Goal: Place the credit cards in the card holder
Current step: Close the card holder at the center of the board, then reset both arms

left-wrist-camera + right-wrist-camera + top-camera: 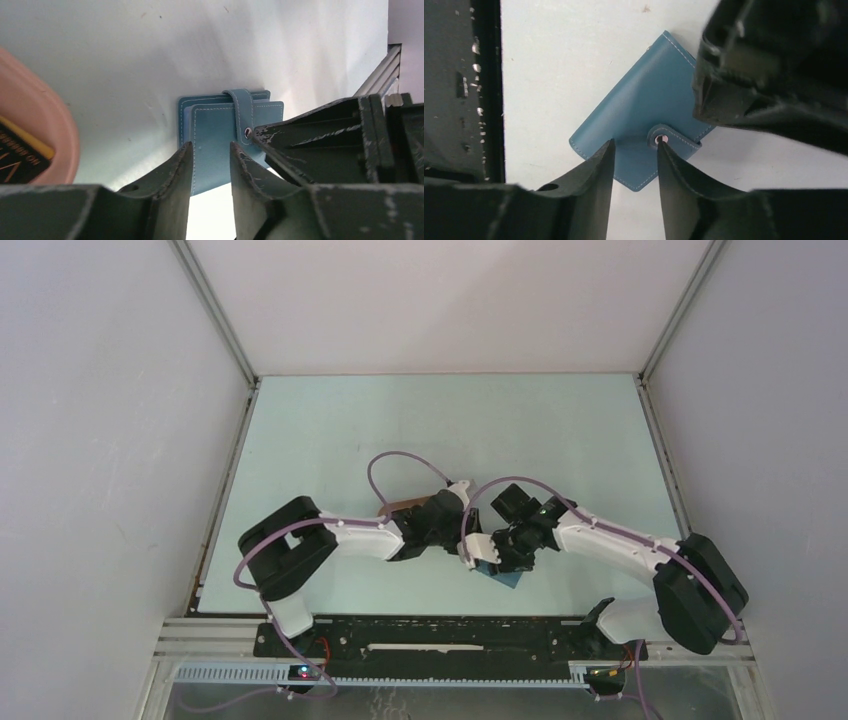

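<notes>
The card holder [639, 125] lies snapped shut on the worktop [564, 60], directly under the right gripper [634, 145] — its fingers stand slightly apart, clamping nothing, one tip at the snap [660, 139]. The left gripper [211, 147], fingers likewise parted, hovers at the holder's edge — a credit card [20, 155] sits in the pink tray [60, 130] to its left.

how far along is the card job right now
Done: the strap has been fastened; the wallet lies snapped shut on the table. In hand: the left fingers and right fingers sit open over it. Left: only to draw the arms back; one card is in the pink tray.
</notes>
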`<state>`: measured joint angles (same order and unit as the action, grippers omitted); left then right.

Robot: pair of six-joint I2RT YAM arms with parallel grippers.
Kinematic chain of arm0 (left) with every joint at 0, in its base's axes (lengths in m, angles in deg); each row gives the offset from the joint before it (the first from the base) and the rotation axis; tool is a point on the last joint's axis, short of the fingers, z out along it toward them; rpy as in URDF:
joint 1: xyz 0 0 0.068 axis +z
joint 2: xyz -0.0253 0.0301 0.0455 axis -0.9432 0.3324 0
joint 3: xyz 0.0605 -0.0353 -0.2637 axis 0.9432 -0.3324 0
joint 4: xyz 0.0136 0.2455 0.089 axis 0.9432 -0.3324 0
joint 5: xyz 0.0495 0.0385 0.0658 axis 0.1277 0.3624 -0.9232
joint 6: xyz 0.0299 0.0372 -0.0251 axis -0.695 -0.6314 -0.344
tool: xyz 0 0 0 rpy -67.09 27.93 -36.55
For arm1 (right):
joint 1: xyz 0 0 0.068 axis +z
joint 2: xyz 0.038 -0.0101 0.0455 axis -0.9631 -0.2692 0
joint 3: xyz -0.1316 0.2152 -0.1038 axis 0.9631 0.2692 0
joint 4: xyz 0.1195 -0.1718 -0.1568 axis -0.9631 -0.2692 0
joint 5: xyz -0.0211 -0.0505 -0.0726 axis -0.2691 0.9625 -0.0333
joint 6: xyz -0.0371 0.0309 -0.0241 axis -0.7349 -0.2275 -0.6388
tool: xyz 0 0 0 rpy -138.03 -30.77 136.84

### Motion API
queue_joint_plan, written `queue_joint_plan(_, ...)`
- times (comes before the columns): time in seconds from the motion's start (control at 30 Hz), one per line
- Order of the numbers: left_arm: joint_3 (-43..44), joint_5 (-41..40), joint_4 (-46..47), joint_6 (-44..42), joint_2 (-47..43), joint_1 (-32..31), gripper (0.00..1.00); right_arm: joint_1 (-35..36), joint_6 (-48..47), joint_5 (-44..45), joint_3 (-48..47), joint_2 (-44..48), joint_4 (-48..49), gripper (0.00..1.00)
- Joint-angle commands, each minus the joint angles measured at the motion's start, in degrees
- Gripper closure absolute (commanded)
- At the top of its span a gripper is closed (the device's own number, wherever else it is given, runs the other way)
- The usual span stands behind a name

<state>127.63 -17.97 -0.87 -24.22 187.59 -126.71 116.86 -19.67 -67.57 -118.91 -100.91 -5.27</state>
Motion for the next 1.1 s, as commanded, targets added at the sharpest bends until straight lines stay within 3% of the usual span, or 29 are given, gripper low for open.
queue_joint_plan(0.0,-0.9,-4.3,-2.8,-2.8,-6.7,0.4,0.59,-4.2,2.1,-8.7,-1.2,5.6,-3.2,0.52)
queue_joint_plan(0.2,-5.4,-7.3,-2.8,-7.2,-17.8,0.4,0.53,-11.5,2.5,-16.1,-4.6,11.7,-8.8,0.44)
queue_joint_plan(0.37,-8.8,-10.4,-4.3,-12.5,-29.9,0.4,0.52,-19.2,9.7,-20.3,-8.1,16.7,-9.4,0.34)
queue_joint_plan(0.53,-8.5,-15.9,-12.6,-18.7,-43.3,0.8,0.36,-29.4,14.6,-24.6,-10.3,22.5,-9.3,0.21)
queue_joint_plan(0.63,-7.9,-16.6,-17.8,-20.8,-49.4,2.1,0.21,-34.6,18.8,-26.0,-12.4,24.7,-9.9,0.01)
queue_joint_plan(0.77,-7.2,-15.0,-23.5,-21.5,-57.0,4.9,0.11,-41.7,29.1,-26.1,-16.5,26.1,-8.9,0.00)
queue_joint_plan(0.9,-6.8,-17.0,-28.0,-22.2,-64.5,6.2,0.00,-45.6,42.6,-17.9,-20.0,27.6,-4.5,0.00)
queue_joint_plan(1.07,-6.1,-20.1,-32.8,-20.3,-71.6,8.9,0.00,-48.0,49.7,-19.0,-21.1,29.3,-2.9,0.00)
